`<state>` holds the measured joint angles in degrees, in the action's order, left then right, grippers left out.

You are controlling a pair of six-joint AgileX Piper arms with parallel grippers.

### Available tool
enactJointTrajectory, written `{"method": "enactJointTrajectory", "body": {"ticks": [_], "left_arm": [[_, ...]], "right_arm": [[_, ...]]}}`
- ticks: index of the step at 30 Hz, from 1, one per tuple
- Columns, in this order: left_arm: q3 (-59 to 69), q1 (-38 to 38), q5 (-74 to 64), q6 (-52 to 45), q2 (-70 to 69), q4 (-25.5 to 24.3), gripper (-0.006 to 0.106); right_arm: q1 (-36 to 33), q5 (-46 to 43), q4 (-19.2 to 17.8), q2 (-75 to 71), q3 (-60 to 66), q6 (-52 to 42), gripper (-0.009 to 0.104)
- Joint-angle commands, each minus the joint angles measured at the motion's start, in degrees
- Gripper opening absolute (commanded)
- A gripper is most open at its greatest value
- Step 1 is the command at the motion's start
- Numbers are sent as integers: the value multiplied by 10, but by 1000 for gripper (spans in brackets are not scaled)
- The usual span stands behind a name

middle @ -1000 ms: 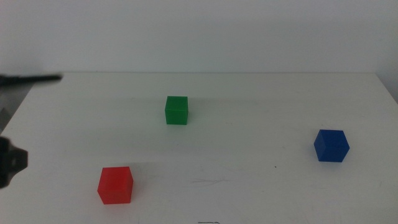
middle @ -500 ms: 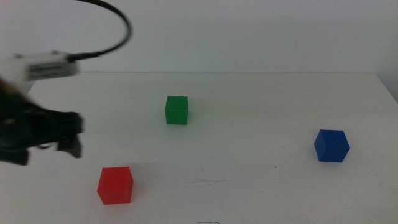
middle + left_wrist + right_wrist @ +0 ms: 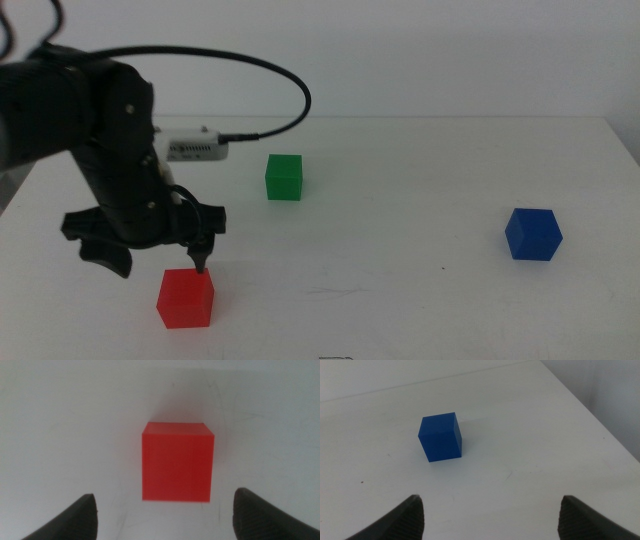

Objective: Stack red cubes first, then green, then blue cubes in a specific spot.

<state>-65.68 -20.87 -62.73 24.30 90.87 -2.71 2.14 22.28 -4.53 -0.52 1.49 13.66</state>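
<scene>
One left gripper (image 3: 158, 260) over red cube (image 3: 185, 298), jaws wide apart, empty; right gripper (image 3: 490, 515) off to the side, partly open, empty

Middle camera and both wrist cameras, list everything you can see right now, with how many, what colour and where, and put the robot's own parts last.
red cube: one, bright red, on the table near the front left, directly below the left gripper, not yet gripped.
green cube: one, green, on the table toward the back, left of centre, standing alone.
blue cube: one, deep blue, on the table at the right, alone; it also shows in the right wrist view.
table: one, plain white, carrying all three cubes.
cable: one, black, arching above the left arm.
left gripper: one, dark, jaws open, hovering just above the red cube.
right gripper: one, dark, jaws open, waiting back from the blue cube, out of the middle view.
</scene>
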Motion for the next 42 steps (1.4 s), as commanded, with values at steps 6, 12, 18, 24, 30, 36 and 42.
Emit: {"method": "enactJointTrajectory", "body": {"ticks": [6,12,18,24,30,36,42], "left_arm": [[-17,-4,35,-6,24,9,91],[-17,-4,44,-6,54,9,91],[-15,-4,49,-6,88,9,91],[-15,-3,49,-6,93,9,76],[-15,-3,49,-4,93,14,37],[-20,-3,47,-5,76,37,7],[-101,-44,-30,38,75,22,2]], "right_arm": [[3,-40,-7,-13,-9,-5,94],[3,-40,-7,-13,-9,-5,94],[3,-40,-7,-13,-9,-5,94],[3,-40,-7,-13,-9,-5,94],[3,-40,-7,-13,-9,-5,94],[3,-40,-7,-13,-9,-5,94],[3,-40,-7,-13,-9,-5,94]]}}
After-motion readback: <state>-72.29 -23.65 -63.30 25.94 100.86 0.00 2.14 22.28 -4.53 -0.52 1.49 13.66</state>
